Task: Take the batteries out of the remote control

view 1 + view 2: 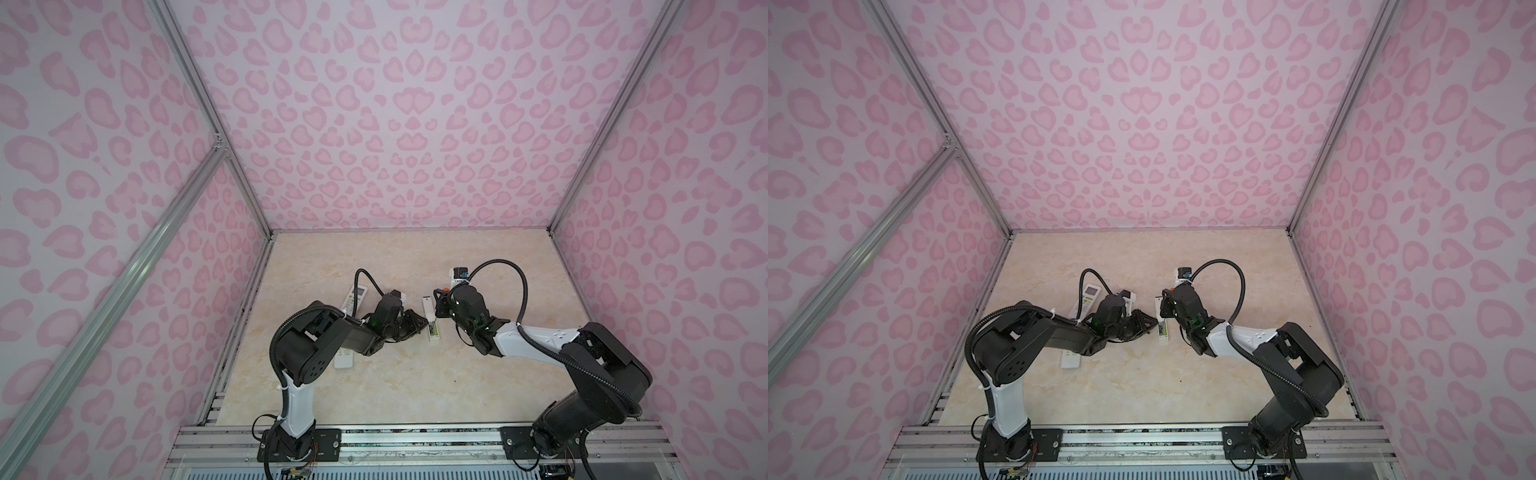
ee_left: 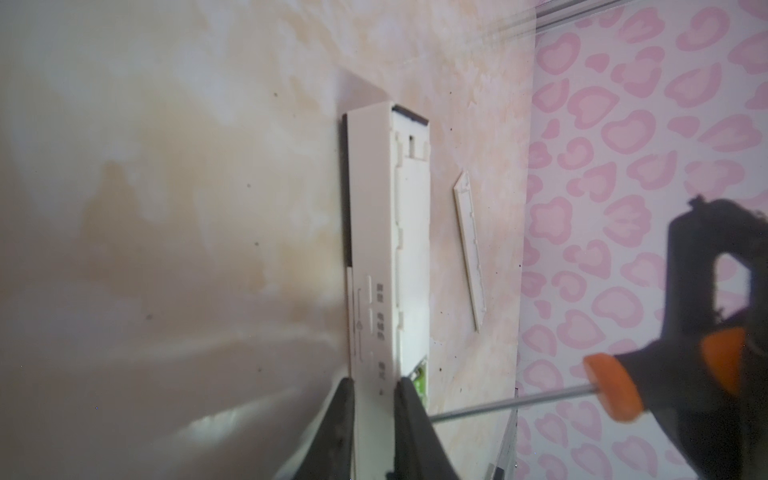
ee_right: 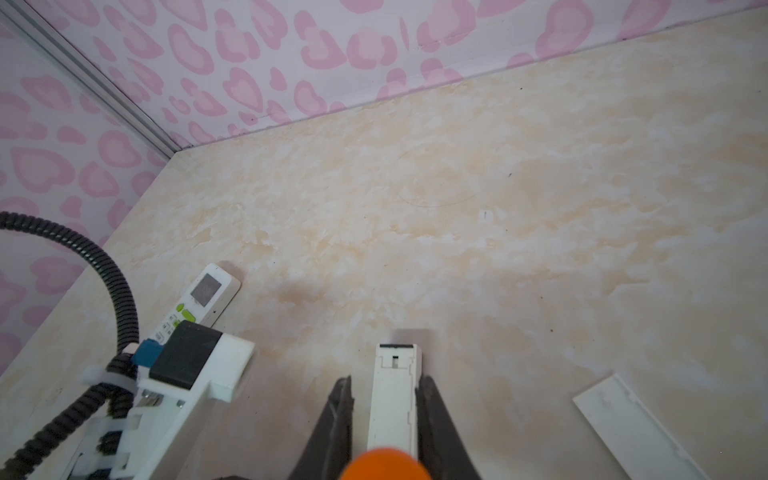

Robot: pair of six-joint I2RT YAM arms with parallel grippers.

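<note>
The batteries (image 2: 420,380) are inside the remote control (image 2: 372,208), in the open compartment at the end nearer to the robot. Only a little lime green of them shows, so I cannot count them. In both top views this remote control (image 1: 433,340) (image 1: 1163,338) lies in the middle of the desk (image 1: 374,395), between the two arms. The left gripper (image 2: 374,390) is part open around that end of it, one finger beside each long side. The right gripper (image 3: 385,380) holds a screwdriver (image 2: 611,386) with an orange handle. Its thin metal shaft points to the compartment, and the tip is hidden behind a finger of the left gripper. The white battery cover (image 2: 469,249) lies flat on the desk just beside the remote control, not touching it. A second remote (image 1: 353,297) with green buttons lies on the left side, and a third remote (image 1: 344,359) lies partly under the left arm.
</note>
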